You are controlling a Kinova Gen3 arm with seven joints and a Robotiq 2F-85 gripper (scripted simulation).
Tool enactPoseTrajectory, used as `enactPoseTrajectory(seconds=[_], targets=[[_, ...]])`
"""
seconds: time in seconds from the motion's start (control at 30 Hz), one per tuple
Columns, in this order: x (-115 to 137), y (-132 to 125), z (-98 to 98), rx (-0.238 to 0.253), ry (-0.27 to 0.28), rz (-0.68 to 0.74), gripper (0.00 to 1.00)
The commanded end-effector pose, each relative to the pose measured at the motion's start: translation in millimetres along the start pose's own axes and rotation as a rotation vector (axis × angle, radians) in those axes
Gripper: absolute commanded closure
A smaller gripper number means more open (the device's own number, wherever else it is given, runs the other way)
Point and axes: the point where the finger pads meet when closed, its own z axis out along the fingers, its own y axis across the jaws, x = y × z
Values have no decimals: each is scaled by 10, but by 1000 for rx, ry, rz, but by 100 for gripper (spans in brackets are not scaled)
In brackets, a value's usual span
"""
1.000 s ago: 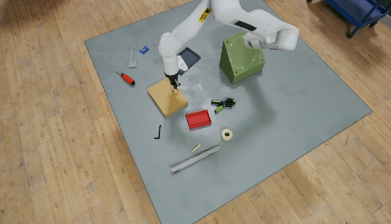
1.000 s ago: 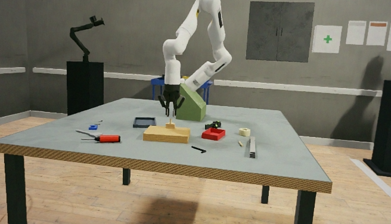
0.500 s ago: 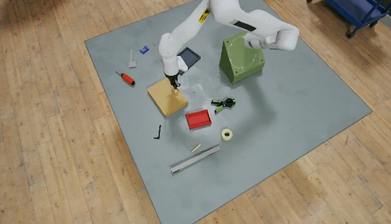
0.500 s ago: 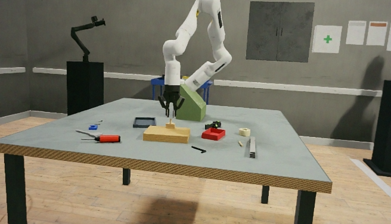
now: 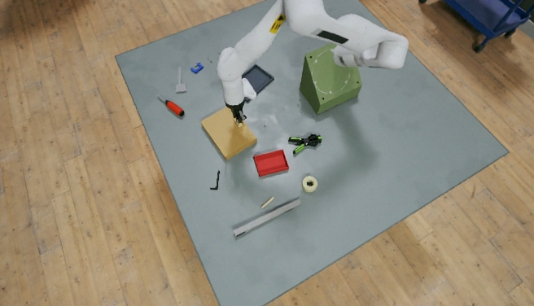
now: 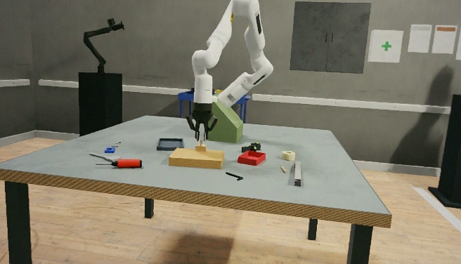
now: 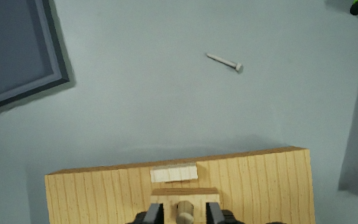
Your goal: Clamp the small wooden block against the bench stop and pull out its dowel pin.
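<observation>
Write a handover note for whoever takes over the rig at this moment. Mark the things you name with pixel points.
Gripper (image 5: 242,120) (image 6: 201,138) (image 7: 185,215): partly open, fingers either side of the dowel pin (image 6: 201,142) (image 7: 185,211), not gripping it.
Places: block (image 6: 201,149) (image 7: 167,205) lies on the bench board (image 5: 224,135) (image 6: 195,159) (image 7: 100,200), pin upright in it. A pale wooden strip (image 7: 174,173) sits near it across a narrow gap; whether that is the stop or something loose, I can't tell. Spring clamp (image 5: 308,140) (image 6: 251,147) is on the table.
Done: no clamping or pin removal.
Left: check the gap, clamp, pull the pin, set it down securely, move clear.
</observation>
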Motion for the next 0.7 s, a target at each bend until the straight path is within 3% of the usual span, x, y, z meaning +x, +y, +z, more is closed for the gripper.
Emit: enactPoseTrajectory(seconds=[0.0, 0.67], targets=[[-7, -4, 33, 1, -2, 0, 66], [-7, -4, 167, 1, -2, 0, 66]])
